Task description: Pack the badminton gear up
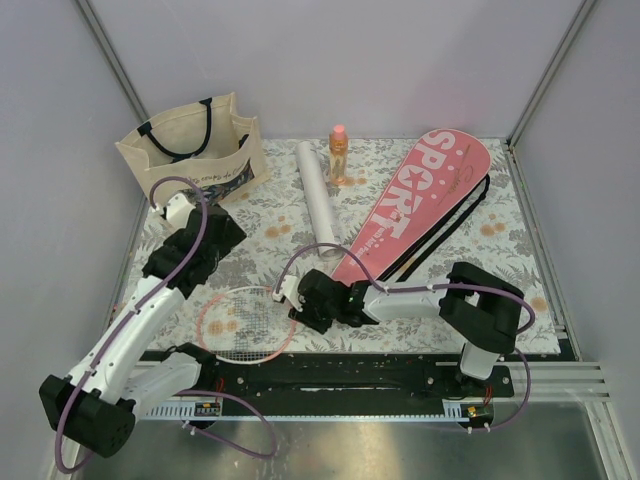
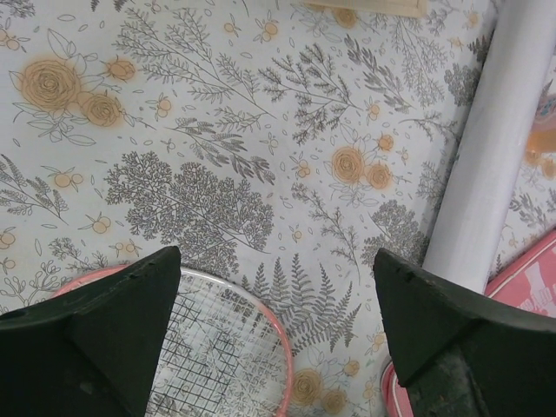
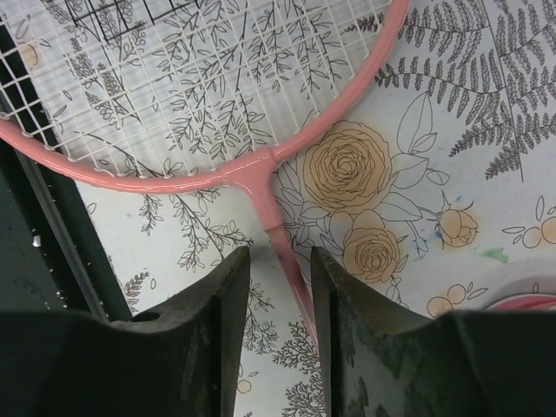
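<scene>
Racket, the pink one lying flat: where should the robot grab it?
On the racket, grab the thin shaft just below the round head, coming straight down. It lies flat, and the shaft is slim enough to fit inside the right tool.

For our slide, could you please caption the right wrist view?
Right fingers straddle the shaft of the pink racket just below its head, on a flowered tablecloth.

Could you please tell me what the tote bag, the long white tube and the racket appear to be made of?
Tote bag: likely canvas, beige and matte, with soft creases. White tube: smooth plastic or card, faintly glossy; cannot tell which. Racket: thin pink frame, probably painted metal, strung with fine white cord.
</scene>
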Robot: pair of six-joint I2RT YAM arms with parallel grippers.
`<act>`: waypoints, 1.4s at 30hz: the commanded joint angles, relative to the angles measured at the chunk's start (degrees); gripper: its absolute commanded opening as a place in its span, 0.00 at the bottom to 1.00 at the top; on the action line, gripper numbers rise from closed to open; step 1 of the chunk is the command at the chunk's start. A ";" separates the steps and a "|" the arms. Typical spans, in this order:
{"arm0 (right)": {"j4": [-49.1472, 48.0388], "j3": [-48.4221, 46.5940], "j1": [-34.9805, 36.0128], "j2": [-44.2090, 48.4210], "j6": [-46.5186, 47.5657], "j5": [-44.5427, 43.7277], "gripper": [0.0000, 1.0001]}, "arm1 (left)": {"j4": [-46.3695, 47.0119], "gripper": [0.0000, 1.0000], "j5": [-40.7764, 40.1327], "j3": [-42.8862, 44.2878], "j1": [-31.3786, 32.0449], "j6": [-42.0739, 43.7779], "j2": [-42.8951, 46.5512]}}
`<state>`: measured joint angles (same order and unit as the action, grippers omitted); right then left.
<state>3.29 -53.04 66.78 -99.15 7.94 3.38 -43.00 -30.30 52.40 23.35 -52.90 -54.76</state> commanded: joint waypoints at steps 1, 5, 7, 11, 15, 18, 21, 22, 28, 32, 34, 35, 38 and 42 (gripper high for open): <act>-2.41 -0.67 0.98 -1.57 1.02 -3.11 0.40 | -0.76 0.95 -0.46 3.85 -1.99 -1.94 1.06; -2.68 0.56 1.77 -1.31 1.11 -6.10 0.33 | -1.29 0.95 -0.20 3.85 -2.87 -2.47 2.03; -5.92 1.18 1.95 -0.69 0.67 -6.28 0.28 | -1.99 0.95 0.68 3.85 -3.14 -2.90 2.03; -9.79 2.58 2.03 0.27 0.23 -6.71 0.15 | -5.59 0.95 2.70 4.55 -3.58 -4.75 1.68; -14.09 3.64 1.95 2.90 -0.47 -6.98 0.00 | -9.64 0.95 3.41 4.73 -3.67 -7.64 1.76; -17.87 4.17 1.95 5.98 -1.53 -4.36 0.00 | -10.17 0.94 5.69 3.33 -3.58 -8.79 2.64; -19.90 3.47 1.95 8.36 -2.58 -3.55 0.00 | -8.60 0.94 9.29 1.66 -3.58 -7.92 4.39; -19.90 2.94 1.95 8.80 -2.84 -3.64 0.00 | -8.68 0.94 10.08 1.13 -3.58 -7.48 4.92; -20.25 1.01 1.86 11.00 -5.31 -7.23 0.00 | -8.32 0.96 11.31 -1.51 -3.58 -3.27 9.32; -20.16 0.30 1.51 12.40 -5.83 -11.63 0.00 | -8.24 0.96 16.75 1.46 -3.67 2.70 11.78; -20.08 0.13 0.98 13.46 -6.54 -12.78 0.00 | -8.06 0.95 18.87 3.58 -3.67 4.56 14.23; -19.99 -0.14 0.72 14.07 -7.06 -13.04 0.00 | -7.63 0.95 19.57 4.28 -3.58 5.43 15.64; -19.20 -0.75 -0.33 15.65 -9.25 -14.80 0.00 | -6.13 0.94 20.98 5.43 -3.58 7.90 19.86; -19.46 -1.10 -1.13 17.76 -10.49 -15.42 0.00 | -5.95 0.94 21.69 4.82 -3.58 9.66 21.19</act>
<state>-12.58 -50.78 66.63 -85.67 2.02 -8.27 -51.81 -11.53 55.86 20.05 -47.33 -34.50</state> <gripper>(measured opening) 0.033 0.947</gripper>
